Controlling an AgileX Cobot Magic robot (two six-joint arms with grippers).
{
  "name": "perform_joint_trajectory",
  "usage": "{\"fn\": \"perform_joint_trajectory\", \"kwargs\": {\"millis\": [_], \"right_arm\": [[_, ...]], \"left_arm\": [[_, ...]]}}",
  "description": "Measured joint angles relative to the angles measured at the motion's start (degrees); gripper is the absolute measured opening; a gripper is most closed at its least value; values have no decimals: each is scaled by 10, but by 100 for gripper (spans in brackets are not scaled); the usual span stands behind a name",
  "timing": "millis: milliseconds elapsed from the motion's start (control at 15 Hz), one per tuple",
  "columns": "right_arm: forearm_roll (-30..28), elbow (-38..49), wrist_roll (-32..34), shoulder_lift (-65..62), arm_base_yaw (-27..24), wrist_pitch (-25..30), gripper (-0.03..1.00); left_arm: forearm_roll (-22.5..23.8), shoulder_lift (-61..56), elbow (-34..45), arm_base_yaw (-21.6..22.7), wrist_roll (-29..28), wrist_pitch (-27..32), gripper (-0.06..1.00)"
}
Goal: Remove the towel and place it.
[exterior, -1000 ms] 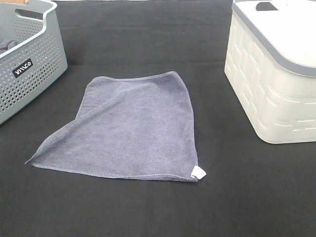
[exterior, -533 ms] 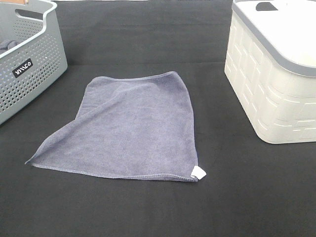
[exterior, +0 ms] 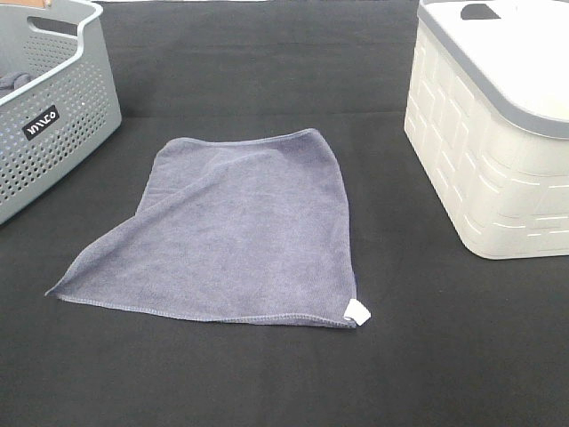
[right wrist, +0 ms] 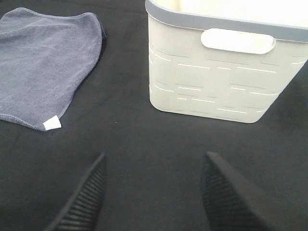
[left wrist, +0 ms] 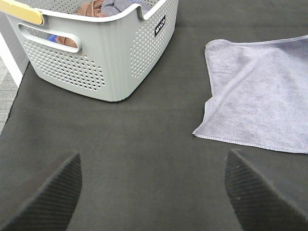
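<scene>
Towel (exterior: 240, 231) flat on the table, apart from both tools.

Towel (right wrist: 45, 65) lies flat beside white basket (right wrist: 216, 77).

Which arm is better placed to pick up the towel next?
Hard to call; I lean left. The towel lies flat between the grey basket and the white bin. Both hands, left hand and right hand, are open and empty over bare cloth. The towel's corner looks nearer the left.

Both grippers' fingers (left wrist: 45, 197) wide apart
</scene>
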Motion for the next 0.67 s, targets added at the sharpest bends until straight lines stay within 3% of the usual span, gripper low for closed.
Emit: {"fn": "perform_joint_trajectory", "kwargs": {"millis": [667], "right_arm": [[0,0,2,0,0,0,59]], "left_arm": [[0,0,1,0,7,0,76]]}}
